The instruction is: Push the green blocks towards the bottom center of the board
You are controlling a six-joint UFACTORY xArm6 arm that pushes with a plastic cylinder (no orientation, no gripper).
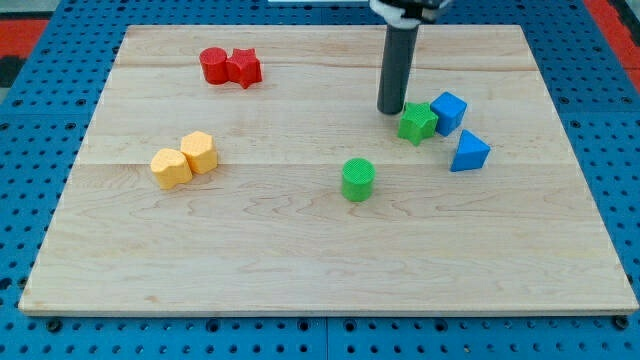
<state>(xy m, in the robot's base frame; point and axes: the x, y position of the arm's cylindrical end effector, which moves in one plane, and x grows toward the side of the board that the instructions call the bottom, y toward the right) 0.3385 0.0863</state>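
Observation:
A green cylinder stands near the middle of the wooden board. A green star-shaped block lies up and to the right of it, touching a blue cube. My tip is the lower end of the dark rod, just left of and slightly above the green star, close to it or touching it. The tip is well above the green cylinder.
A blue triangular block lies below the blue cube. Two red blocks, a cylinder and a star, sit at the top left. Two yellow blocks sit together at the left.

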